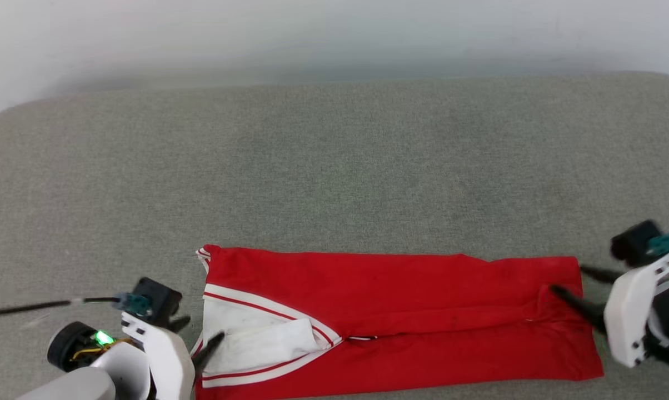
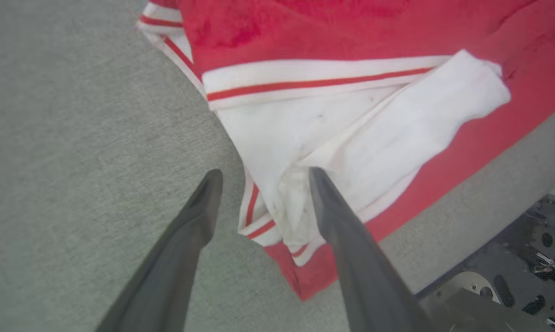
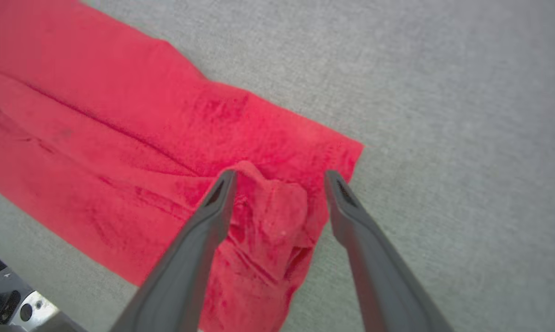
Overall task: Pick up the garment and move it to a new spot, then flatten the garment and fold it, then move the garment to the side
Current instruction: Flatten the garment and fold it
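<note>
I judge garment folded lengthwise; cross-fold, side move outstanding | left gripper spread, empty | right gripper spread, empty

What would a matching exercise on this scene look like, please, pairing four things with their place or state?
1. left tool
2. right tool
3. white sleeve
4. grey fabric surface

A. open at the jersey's plain red end
B. folded inward on the red cloth
C. open at the jersey's striped end
D. under the jersey

Pairs: 1-C, 2-A, 3-B, 4-D
</note>
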Controlling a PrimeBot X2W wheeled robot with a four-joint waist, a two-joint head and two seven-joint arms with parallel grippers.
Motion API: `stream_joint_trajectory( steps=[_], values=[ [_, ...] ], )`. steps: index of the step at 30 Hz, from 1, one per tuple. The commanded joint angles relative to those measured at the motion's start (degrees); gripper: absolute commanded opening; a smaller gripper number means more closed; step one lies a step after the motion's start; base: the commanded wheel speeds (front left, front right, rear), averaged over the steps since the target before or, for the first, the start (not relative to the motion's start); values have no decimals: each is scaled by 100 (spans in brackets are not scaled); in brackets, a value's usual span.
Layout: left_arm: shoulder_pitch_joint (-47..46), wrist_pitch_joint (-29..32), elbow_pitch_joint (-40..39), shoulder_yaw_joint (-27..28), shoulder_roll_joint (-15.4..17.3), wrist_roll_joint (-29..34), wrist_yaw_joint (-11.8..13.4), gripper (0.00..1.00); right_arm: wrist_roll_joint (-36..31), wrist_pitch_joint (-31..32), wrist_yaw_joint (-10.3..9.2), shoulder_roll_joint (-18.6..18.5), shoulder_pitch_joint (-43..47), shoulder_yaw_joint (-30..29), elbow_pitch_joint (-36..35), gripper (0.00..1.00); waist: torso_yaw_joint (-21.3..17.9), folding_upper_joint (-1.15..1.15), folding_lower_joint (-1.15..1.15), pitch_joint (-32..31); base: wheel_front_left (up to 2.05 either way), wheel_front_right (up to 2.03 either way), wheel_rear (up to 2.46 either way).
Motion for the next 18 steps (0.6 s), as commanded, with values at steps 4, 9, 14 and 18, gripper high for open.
stream_joint_trajectory(
  steps=[4, 9, 14, 18],
  values=[
    [244, -935, -98, 385, -50, 85, 460, 100, 230, -481, -3, -285, 162, -620, -285, 100, 51, 0, 0, -91, 0, 0, 0],
    [487, -2158, 26, 866, -264, 258, 1131, 100, 523, -823, -3, -475, 523, -1410, -217, 100, 90, 0, 0, -37, 0, 0, 0],
    [780, -2530, 169, 1384, -628, 596, 1548, 100, 964, -790, -3, -424, 975, -1947, 6, 100, 137, 0, 0, 71, 0, 0, 0],
    [1134, -2549, 57, 2213, -1083, 1350, 1796, 100, 1337, -655, -3, -275, 1300, -2180, 143, 100, 209, 0, 0, 152, 0, 0, 0]
  ],
)
